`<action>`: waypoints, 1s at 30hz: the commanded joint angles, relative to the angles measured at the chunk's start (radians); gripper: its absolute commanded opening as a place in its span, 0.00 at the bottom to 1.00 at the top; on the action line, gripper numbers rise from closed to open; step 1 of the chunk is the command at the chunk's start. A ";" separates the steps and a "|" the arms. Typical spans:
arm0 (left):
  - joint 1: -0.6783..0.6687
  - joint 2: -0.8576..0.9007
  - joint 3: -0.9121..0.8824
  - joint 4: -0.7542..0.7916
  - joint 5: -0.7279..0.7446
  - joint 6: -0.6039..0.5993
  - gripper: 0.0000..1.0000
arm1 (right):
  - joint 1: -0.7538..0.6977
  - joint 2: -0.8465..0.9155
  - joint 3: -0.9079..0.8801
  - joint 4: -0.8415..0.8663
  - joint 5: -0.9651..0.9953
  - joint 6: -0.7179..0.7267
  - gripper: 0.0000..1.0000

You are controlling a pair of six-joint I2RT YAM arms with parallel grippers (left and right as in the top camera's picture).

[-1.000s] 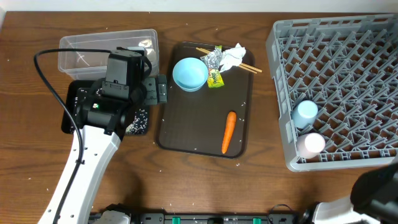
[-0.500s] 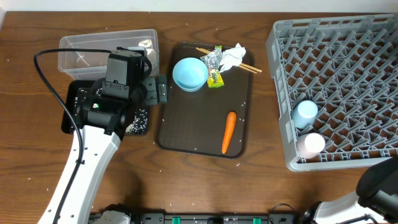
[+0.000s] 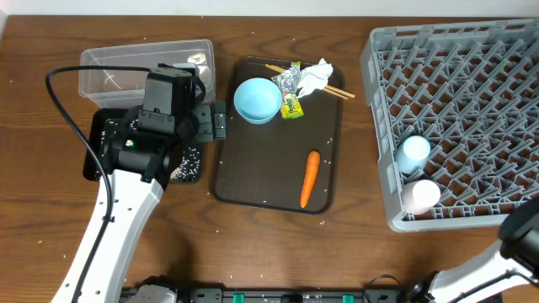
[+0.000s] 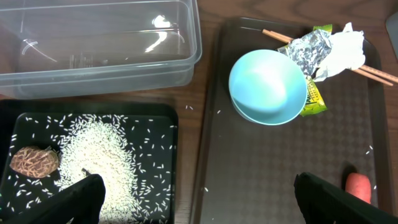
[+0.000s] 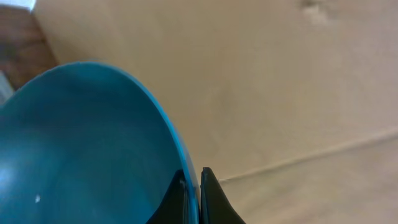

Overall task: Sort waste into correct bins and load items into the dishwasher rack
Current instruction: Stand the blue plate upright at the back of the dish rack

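Overhead: the right arm (image 3: pixel 522 244) hung off the table's near corner, beside the rack (image 3: pixel 472 84); its bowl was unseen here.
Left wrist: the left gripper (image 4: pixel 199 186) was spread wide and empty above the rice (image 4: pixel 102 155).
Right wrist: the right gripper (image 5: pixel 193 186) was pinched narrowly on the large blue bowl (image 5: pixel 81 143) at its rim.
Handling: rigid, smooth, probably slippery; a rim pinch may let it swing.

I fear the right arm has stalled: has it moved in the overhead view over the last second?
Yes. The right arm has slid right toward the frame edge, further from the white-pink cup in the dishwasher rack.
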 commanded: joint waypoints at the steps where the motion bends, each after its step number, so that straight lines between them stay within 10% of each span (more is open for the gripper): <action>1: 0.004 0.006 0.018 -0.003 -0.004 -0.005 0.98 | -0.008 0.024 0.012 0.032 -0.023 -0.033 0.01; 18: 0.004 0.006 0.018 -0.003 -0.004 -0.005 0.98 | -0.002 0.043 0.012 0.061 -0.051 -0.042 0.01; 23: 0.004 0.006 0.018 -0.003 -0.004 -0.005 0.98 | -0.003 0.029 0.012 -0.103 -0.011 0.329 0.04; 26: 0.004 0.006 0.018 -0.003 -0.004 -0.005 0.98 | -0.012 0.029 0.012 -0.227 -0.052 0.472 0.25; 30: 0.004 0.006 0.018 -0.003 -0.004 -0.005 0.98 | -0.024 0.018 0.024 -0.399 -0.204 0.510 0.92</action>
